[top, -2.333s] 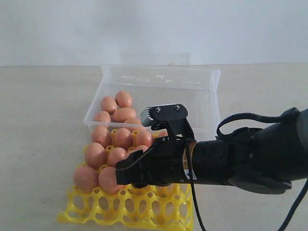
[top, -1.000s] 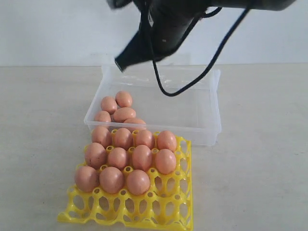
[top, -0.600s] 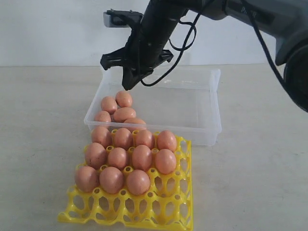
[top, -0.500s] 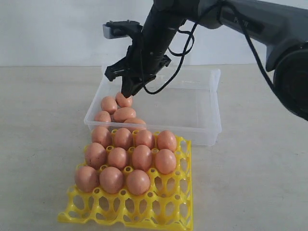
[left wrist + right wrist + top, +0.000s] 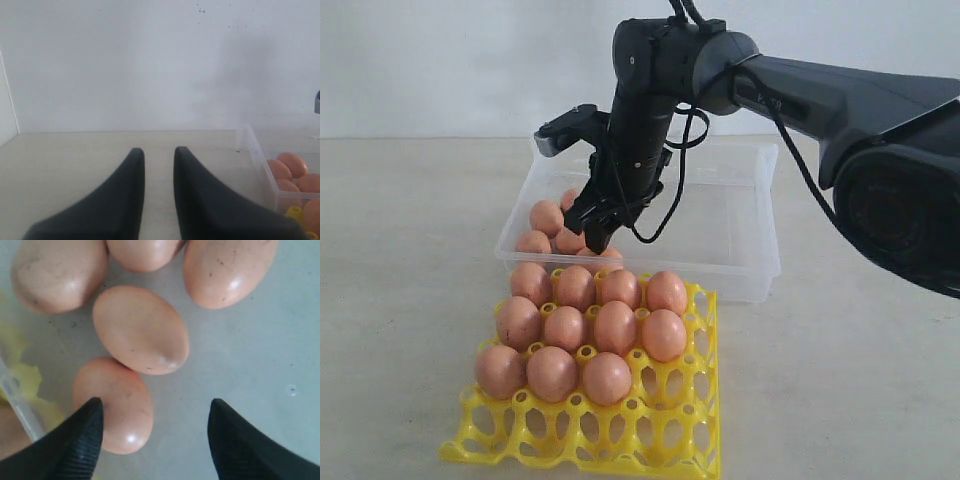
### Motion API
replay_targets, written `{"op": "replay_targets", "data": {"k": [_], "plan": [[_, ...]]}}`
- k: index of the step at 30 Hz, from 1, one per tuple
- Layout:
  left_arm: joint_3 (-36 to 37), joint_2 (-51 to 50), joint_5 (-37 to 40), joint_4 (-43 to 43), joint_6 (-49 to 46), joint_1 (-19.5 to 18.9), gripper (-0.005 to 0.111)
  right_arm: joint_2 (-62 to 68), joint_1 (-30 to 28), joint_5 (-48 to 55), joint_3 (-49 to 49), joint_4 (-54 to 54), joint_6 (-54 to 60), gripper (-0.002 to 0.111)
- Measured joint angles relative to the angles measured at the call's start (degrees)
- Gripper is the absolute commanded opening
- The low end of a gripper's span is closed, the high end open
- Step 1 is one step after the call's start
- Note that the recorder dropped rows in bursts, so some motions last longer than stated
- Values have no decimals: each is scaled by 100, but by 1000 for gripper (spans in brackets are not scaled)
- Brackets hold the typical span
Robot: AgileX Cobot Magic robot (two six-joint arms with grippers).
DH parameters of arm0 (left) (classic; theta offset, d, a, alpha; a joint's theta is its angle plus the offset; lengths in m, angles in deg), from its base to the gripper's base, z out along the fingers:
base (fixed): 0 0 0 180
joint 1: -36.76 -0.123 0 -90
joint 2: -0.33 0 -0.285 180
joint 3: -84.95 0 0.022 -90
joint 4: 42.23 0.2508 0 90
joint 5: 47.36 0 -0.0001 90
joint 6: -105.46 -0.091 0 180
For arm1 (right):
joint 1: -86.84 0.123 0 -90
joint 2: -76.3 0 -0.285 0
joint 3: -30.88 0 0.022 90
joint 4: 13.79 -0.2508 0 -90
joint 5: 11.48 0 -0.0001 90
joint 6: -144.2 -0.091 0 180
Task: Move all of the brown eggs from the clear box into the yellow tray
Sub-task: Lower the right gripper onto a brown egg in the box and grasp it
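Your right jaws were wide apart and held nothing. They hung low over the few eggs (image 5: 546, 217) lying in the box (image 5: 720, 200). Eleven more eggs (image 5: 615, 328) sat in the tray (image 5: 650, 440), just beside the box on the tabletop (image 5: 400, 250). Your left jaws were a little apart and empty.

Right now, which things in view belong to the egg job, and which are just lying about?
Job:
- eggs in the box
- clear box
- eggs in the tray
- yellow tray
- right hand, open above the eggs in the box

Not the job:
- left hand, away from the box, holding nothing
- table
- wall
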Motion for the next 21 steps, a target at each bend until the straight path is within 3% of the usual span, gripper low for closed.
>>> {"op": "replay_targets", "data": {"k": [14, 21], "plan": [[0, 0, 0, 0, 0, 0, 22, 442, 2, -372, -39, -85, 118, 58], [0, 0, 0, 0, 0, 0, 22, 461, 2, -421, -39, -51, 95, 23]]}}
